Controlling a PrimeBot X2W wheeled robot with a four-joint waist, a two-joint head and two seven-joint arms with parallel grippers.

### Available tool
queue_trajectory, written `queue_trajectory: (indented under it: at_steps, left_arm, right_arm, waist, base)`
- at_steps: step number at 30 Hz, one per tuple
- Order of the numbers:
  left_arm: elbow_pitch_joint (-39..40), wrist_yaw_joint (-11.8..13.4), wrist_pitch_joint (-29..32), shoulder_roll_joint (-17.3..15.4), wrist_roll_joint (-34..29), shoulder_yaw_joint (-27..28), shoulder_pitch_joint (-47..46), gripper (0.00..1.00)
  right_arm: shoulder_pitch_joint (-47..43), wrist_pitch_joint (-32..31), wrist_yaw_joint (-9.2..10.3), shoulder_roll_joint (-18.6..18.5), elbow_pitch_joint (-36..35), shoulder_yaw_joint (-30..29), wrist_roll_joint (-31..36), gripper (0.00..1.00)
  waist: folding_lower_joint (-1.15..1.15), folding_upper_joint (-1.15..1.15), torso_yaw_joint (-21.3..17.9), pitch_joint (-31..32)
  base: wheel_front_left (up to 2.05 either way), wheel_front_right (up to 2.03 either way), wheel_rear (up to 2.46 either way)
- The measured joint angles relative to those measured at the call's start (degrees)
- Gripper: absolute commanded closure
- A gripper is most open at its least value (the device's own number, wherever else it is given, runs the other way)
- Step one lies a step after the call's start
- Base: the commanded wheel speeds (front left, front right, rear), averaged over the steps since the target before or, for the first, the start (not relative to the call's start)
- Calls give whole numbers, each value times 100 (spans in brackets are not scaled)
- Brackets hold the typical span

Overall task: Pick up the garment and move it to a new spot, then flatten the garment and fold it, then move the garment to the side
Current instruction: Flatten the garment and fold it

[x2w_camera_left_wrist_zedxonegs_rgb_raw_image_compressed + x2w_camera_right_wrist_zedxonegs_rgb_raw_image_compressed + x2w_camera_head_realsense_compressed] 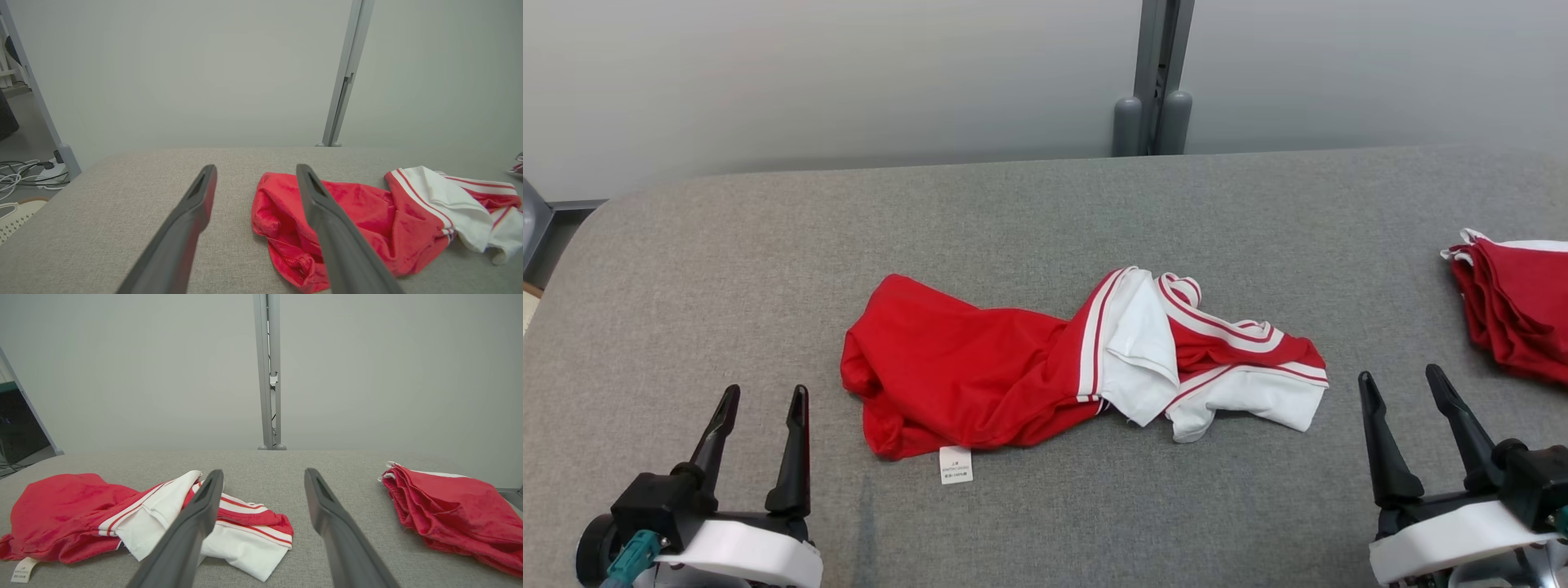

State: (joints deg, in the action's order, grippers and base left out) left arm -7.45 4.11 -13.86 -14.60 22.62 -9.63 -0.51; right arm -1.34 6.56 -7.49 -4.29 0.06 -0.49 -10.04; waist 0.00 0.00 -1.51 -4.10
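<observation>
A crumpled red garment (980, 367) with white striped sleeves and a small white label lies in the middle of the grey padded table (1045, 212). It also shows in the left wrist view as the garment (367, 212) and in the right wrist view as the garment (73, 506). My left gripper (762, 400) hovers open near the front left, apart from the cloth. My right gripper (1401, 382) stands open at the front right, just right of the white sleeve. Both hold nothing.
A folded stack of red clothes (1515, 310) lies at the table's right edge, also seen as the stack (453, 510). A grey post (1153, 77) stands behind the table against a pale wall. Cables lie on the floor (24, 173) off the left.
</observation>
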Motion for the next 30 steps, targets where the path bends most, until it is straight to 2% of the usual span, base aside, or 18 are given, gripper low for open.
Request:
queue_trajectory:
  at_steps: [8,17,28,29,30]
  left_arm:
    - [65,22,14,22,-44,-104,-230,0]
    - [-13,23,-37,254,-119,-246,-725,0]
    - [-230,-62,-105,448,-210,-255,-1045,0]
    - [-235,-80,-109,456,-222,-243,-1060,0]
    - [-249,-91,-113,466,-237,-231,-1060,0]
  right_arm:
    - [174,-121,0,-105,12,87,233,0]
    - [1064,-705,0,-392,688,1209,347,0]
    - [2061,-1122,0,-813,1624,2048,682,0]
    - [2114,-1149,0,-823,1690,2071,698,52]
    - [2154,-1158,0,-825,1734,2076,695,70]
  waist:
    - [0,0,109,-218]
    - [0,0,522,-757]
    - [0,0,994,-1194]
    - [0,0,1014,-1221]
    - [0,0,1029,-1243]
  base:
    - [0,0,0]
    - [0,0,0]
    - [0,0,0]
    - [0,0,0]
    - [0,0,0]
